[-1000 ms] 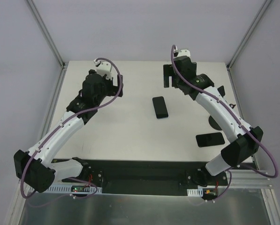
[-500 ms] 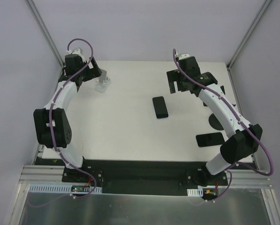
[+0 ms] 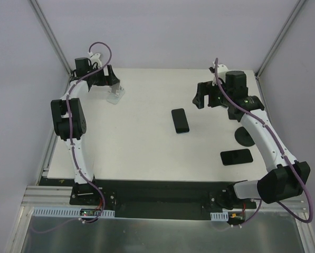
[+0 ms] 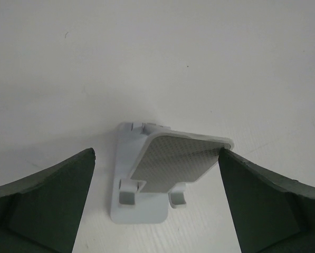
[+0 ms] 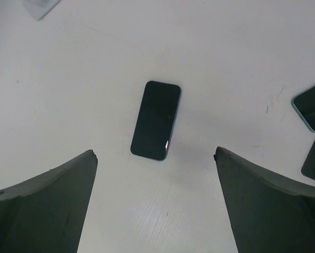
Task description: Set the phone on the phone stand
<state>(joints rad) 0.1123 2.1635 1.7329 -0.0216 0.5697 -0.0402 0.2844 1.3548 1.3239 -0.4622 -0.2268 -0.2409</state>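
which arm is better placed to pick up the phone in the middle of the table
Right. The right gripper hangs open just beyond the phone, which sits centred in its wrist view. The left gripper is off at the stand in the far left corner.

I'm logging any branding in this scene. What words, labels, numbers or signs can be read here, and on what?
None can be read.
The centre phone and the phone near the right arm show dark, blank faces.
The phone stand is plain, with no mark.
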